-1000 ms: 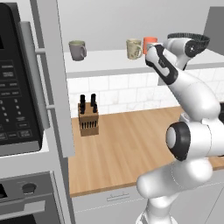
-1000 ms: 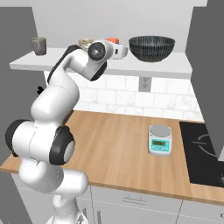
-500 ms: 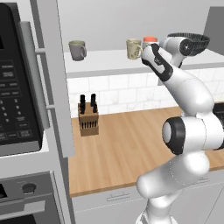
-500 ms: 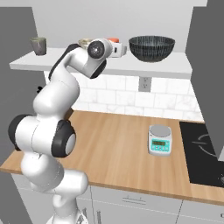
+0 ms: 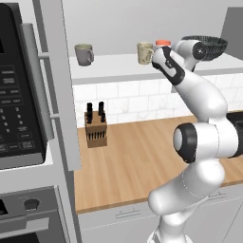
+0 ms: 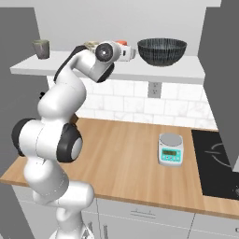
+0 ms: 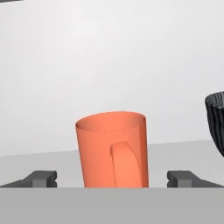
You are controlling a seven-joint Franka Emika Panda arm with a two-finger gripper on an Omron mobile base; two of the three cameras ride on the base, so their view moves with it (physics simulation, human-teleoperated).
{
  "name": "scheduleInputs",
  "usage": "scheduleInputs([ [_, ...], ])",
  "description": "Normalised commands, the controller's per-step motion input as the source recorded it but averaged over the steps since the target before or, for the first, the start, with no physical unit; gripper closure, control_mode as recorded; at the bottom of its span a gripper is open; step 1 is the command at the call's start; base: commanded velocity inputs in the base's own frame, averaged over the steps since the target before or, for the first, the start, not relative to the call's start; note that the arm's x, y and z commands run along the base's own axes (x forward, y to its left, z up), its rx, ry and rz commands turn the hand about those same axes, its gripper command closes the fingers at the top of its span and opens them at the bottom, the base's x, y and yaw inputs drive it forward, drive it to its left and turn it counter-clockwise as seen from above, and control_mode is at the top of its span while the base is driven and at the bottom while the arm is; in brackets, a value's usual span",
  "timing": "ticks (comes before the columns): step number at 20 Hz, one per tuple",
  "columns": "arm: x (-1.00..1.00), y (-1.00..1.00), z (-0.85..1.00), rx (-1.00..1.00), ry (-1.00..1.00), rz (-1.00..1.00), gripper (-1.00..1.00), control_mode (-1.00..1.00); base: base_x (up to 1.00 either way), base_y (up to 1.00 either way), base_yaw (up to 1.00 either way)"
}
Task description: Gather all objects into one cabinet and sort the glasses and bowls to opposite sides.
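A plain, smooth orange mug (image 7: 112,149) with its handle facing the camera stands upright on the white cabinet (image 6: 140,71) board, between the gripper (image 7: 113,178)'s spread dark fingertips, untouched. A ribbed black bowl (image 6: 161,51) sits nearby. No readable writing.

Landmark: I reference the orange cup (image 7: 112,149).
Fingertip lanes: fingertips (image 7: 41,178) flank it; both sides are clear.
Right side: black bowl (image 7: 216,124), open gap between.
Left side: beige cup (image 5: 144,52) close by.
Behind: bare cabinet wall (image 7: 109,65).
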Motion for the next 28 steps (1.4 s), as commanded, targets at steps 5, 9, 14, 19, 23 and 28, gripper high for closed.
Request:
scheduleInputs([
  [5, 0.10, -0.02, -0.11, 0.00, 0.00, 0.01, -1.00, -1.00, 0.00, 0.00, 0.00],
  [9, 0.12, -0.05, -0.03, 0.00, 0.00, 0.01, -1.00, -1.00, 0.00, 0.00, 0.00],
  [14, 0.07, -0.03, 0.00, 0.00, 0.00, 0.00, -1.00, -1.00, 0.00, 0.00, 0.00],
  [19, 0.00, 0.00, 0.00, 0.00, 0.00, 0.00, -1.00, -1.00, 0.00, 0.00, 0.00],
  [23, 0.00, 0.00, 0.00, 0.00, 0.00, 0.00, -1.00, -1.00, 0.00, 0.00, 0.00],
  [28, 0.00, 0.00, 0.00, 0.00, 0.00, 0.00, -1.00, -1.00, 0.00, 0.00, 0.00],
])
